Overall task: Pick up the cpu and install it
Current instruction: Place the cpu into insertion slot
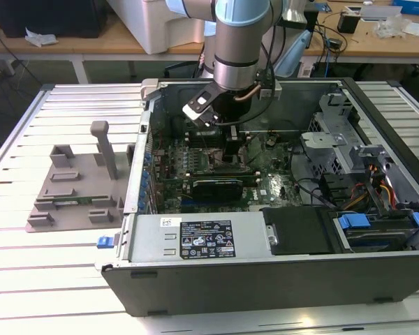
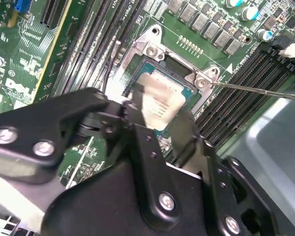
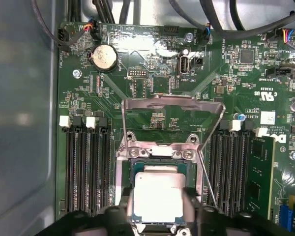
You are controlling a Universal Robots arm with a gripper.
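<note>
The cpu (image 3: 157, 194) is a silver-topped square chip with a thin green edge, lying level in the open motherboard socket (image 3: 157, 150). In the second wrist view the cpu (image 2: 160, 96) sits between two black fingers (image 2: 137, 132) that do not yet press its opposite sides. My gripper (image 3: 158, 214) is still closing around it and reaches straight down into the open computer case in the exterior view (image 1: 235, 143). The socket's metal load plate (image 3: 172, 105) stands swung open, and its thin lever (image 2: 255, 91) juts out to one side.
Memory slots (image 3: 86, 167) flank the socket on both sides, with a coin battery (image 3: 103, 58) beyond it. In the exterior view a grey plastic tray (image 1: 77, 188) lies outside the case at the left, the power supply (image 1: 195, 241) lines the near wall, and a drive cage with cables (image 1: 342, 146) fills the right.
</note>
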